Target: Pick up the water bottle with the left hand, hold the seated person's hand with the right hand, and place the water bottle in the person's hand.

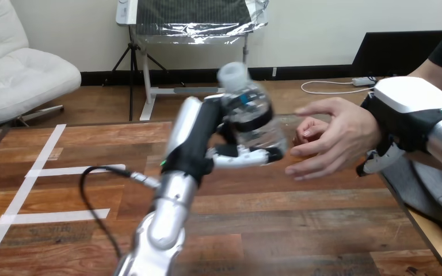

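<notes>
We clasp the clear plastic water bottle (pixel 252 115) in our left hand (pixel 201 144). At three o'clock, our right hand (pixel 406 112) curls round the wrist behind the person's hand (pixel 336 135).

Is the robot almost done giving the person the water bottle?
Nearly. Done: the left hand grips the water bottle in the air, up off the table. The right hand is curled round the person's hand at the wrist. In hand: the bottle is close beside that open hand, not yet in it. Left: setting the bottle into it and letting go.
</notes>
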